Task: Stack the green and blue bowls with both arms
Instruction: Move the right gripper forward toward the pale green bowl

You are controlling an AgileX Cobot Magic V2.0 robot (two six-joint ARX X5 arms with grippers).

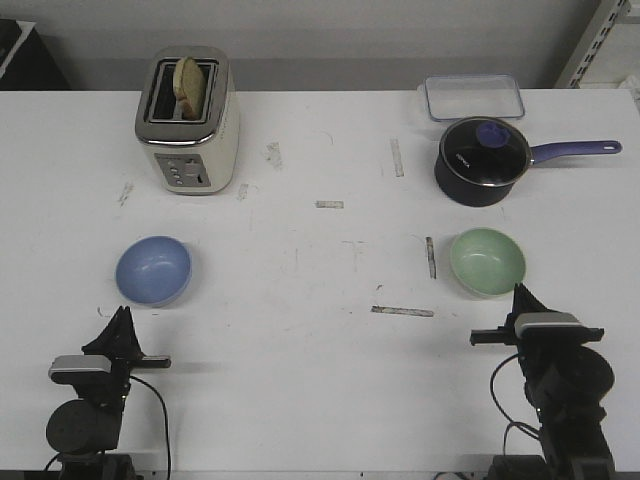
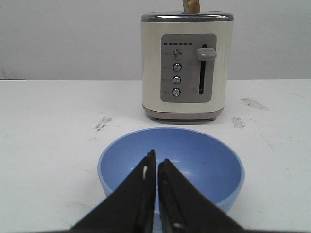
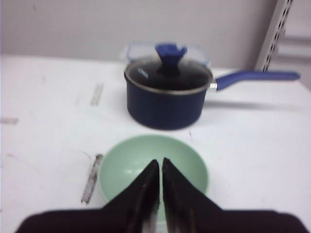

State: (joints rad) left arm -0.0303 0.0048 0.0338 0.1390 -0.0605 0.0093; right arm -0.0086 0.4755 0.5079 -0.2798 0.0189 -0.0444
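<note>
Nothing is grasped yet, so this looks like the opening reach. The left claw (image 1: pixel 122 318) and right claw (image 1: pixel 522 296) are both pressed together, each just short of its bowl: blue bowl (image 1: pixel 153 270) toward the table's left edge, green bowl (image 1: pixel 487 261) toward the right. Next, each must spread and take a rim. The white table (image 1: pixel 320 380) is scuffed; a plain wall runs behind.

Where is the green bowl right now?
The green bowl sits on the table's right side in the front view, just ahead of the right gripper and nearer than the saucepan.
</note>
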